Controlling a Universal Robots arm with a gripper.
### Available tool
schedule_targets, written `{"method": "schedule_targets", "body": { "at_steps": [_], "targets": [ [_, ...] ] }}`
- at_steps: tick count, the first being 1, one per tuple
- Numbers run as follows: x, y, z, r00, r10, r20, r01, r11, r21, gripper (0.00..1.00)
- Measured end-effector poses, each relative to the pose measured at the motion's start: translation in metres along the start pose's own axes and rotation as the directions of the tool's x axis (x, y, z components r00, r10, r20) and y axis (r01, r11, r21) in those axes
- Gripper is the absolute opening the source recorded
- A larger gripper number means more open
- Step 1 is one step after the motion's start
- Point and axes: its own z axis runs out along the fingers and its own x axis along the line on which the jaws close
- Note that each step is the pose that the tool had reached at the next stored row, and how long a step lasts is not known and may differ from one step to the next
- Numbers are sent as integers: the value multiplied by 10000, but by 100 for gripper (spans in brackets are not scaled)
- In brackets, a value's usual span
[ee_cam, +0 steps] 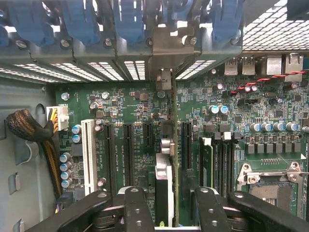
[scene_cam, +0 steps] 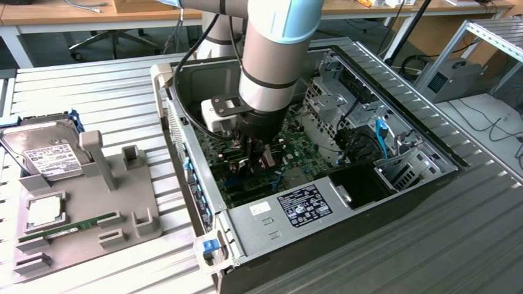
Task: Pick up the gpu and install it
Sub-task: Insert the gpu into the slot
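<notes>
Gpu (ee_cam: pixel 165 164) stands edge-on in a motherboard (ee_cam: pixel 120 104) slot, bracket end at the case (ee_cam: pixel 72 67) rear wall. Gripper (ee_cam: pixel 171 194) straddles it, jaws released, narrow clearance alongside. Other slots flank closely.

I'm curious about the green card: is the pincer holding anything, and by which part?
Nothing, it seems: the pincer stands open either side of the gpu, upright on the motherboard.

One gpu (ee_cam: pixel 164 180), one hard drive (scene_cam: pixel 48 153), one memory stick (scene_cam: pixel 62 232).
</notes>
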Motion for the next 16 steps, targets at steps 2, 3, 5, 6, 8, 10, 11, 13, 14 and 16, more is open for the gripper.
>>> {"method": "schedule_targets", "body": {
  "at_steps": [2, 3, 5, 6, 8, 10, 11, 13, 14, 16],
  "targets": [
    [0, 0, 0, 10000, 0, 0, 0, 10000, -1, 41],
    [0, 0, -6, 10000, 0, -3, 0, 10000, -2, 41],
    [-2, 0, -21, 10000, -1, -5, 1, 10000, -1, 41],
    [-4, 0, -33, 10000, -1, -8, 1, 10000, -1, 41],
    [-11, 0, -59, 10000, 0, -17, 0, 10000, 0, 41],
    [-19, 0, -91, 10000, -1, -28, 1, 10000, 0, 41],
    [-25, 0, -119, 10000, -1, -35, 1, 10000, 0, 41],
    [-32, 0, -150, 10000, 0, -43, 0, 10000, 1, 41],
    [-35, 0, -157, 10000, -1, -47, 1, 10000, 1, 41],
    [-39, 0, -174, 10000, 0, -56, 0, 10000, 1, 41]
  ]
}}
